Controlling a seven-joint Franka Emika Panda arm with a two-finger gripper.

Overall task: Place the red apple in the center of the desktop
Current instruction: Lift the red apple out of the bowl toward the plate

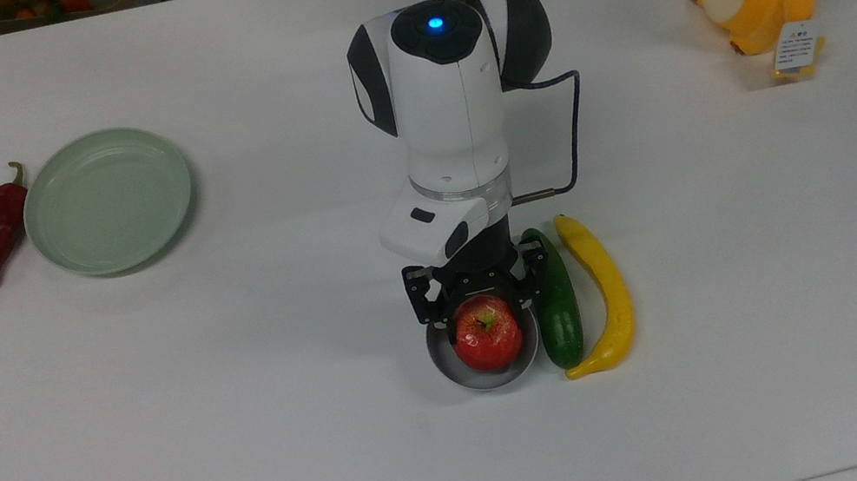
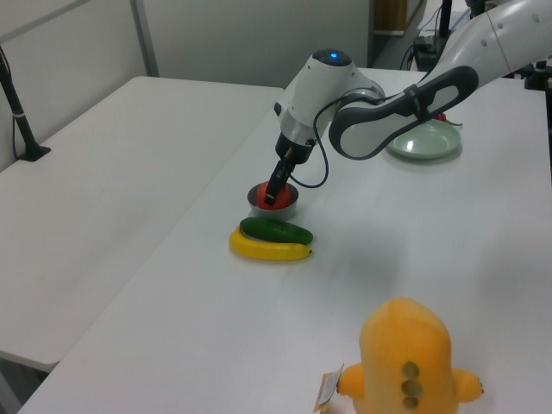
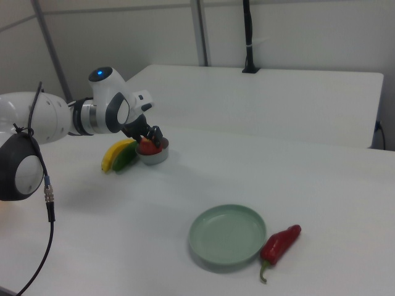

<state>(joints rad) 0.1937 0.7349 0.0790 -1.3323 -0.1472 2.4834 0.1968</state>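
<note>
Top view: gripper (image 1: 481, 308) clasps red apple (image 1: 487, 336) in bowl (image 1: 450, 364), cucumber (image 1: 556, 310) alongside.

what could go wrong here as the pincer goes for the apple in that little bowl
1. The pincer straddles the red apple inside the small metal bowl; a finger might catch the rim and drag or tip the bowl.
2. The cucumber lies right against the bowl with the banana beside it, so the nearer finger may nudge them.
3. The apple is round and glossy, so it could slip on lifting.
</note>
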